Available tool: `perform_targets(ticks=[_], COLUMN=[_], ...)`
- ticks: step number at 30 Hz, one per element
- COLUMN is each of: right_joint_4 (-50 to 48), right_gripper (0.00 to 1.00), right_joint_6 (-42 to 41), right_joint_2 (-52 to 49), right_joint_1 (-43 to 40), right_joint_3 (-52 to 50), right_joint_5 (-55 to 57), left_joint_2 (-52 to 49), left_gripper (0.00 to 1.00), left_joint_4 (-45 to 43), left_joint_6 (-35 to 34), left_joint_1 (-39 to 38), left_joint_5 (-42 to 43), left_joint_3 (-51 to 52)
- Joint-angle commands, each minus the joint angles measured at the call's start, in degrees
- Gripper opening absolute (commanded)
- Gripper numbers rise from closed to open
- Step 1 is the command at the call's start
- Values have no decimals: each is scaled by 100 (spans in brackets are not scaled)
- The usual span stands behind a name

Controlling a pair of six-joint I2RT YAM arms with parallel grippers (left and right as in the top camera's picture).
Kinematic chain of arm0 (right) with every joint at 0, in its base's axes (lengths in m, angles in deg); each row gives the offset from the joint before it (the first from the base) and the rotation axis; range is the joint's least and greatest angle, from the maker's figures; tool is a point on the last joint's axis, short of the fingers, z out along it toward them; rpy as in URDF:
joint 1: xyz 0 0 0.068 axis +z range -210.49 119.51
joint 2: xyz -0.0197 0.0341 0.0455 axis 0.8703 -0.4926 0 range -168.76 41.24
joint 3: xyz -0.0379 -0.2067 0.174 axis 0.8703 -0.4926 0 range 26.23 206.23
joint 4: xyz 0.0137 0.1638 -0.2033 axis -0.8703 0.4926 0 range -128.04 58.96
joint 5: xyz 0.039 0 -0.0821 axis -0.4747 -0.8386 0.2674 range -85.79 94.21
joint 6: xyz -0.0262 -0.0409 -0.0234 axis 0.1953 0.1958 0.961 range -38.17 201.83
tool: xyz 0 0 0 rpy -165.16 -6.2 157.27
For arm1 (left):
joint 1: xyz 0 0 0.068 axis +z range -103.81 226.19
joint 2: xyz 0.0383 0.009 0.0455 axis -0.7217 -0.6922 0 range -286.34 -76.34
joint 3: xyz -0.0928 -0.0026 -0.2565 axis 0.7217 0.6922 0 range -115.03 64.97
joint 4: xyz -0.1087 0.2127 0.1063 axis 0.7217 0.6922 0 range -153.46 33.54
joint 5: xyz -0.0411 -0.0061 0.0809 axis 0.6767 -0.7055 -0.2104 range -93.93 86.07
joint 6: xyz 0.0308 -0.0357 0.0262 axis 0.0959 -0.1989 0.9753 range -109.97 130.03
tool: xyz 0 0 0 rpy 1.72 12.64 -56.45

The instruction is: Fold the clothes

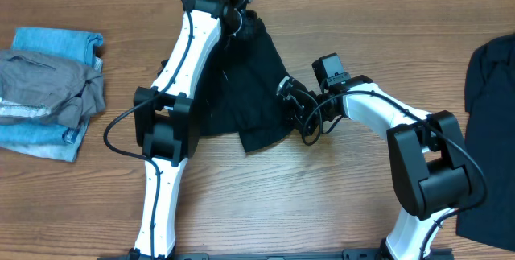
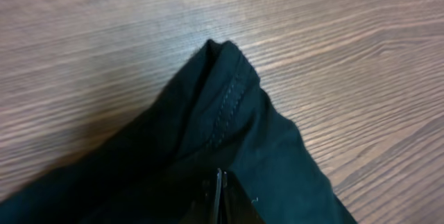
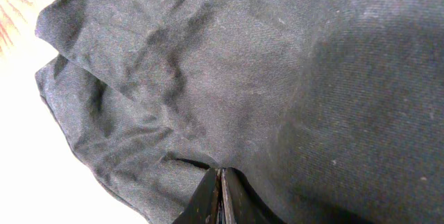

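Note:
A black garment [image 1: 249, 83] of the clothes lies crumpled on the wooden table [image 1: 362, 18] in the overhead view. My left gripper [image 1: 241, 14] is at its far top corner, shut on the black fabric [image 2: 229, 113], and the stitched corner point [image 2: 220, 49] lies on the wood beyond the fingertips [image 2: 219, 175]. At the garment's right edge my right gripper [image 1: 286, 103] is shut on a puckered fold of the same cloth [image 3: 243, 64]. Its closed tips [image 3: 222, 175] meet where the fabric bunches up.
A pile of grey and light blue clothes [image 1: 48, 83] sits at the left edge of the table. Another dark garment [image 1: 491, 131] lies along the right edge. Bare wood shows in front of the black garment [image 1: 282, 204].

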Motion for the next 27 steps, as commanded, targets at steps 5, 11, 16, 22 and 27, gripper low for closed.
perform_targets(ticks=[5,11,16,22,27], right_joint_4=[-42,-85,389,1231,708], right_gripper=[4,4,4,4,4], right_joint_6=[-28,-175,-835,-1078,-1073], right_joint_2=[-76,-76,136,319,-560], right_joint_1=[-20,-20,-20,-20,-20], right_joint_3=[-57,-55,811,2575,2570], right_joint_5=[57,59,52,-66,-7], left_joint_2=[35,118,118,-24,-785], left_gripper=[10,27,31,34,30], left_joint_4=[-977,-160,1338,2116,2201], left_joint_6=[-35,-15,-748,-920,-916], left_joint_1=[33,208,363,452,291], left_joint_5=[-774,-2039,-1298,-153,0], left_joint_3=[1027,-472,-1528,-1493,-1493])
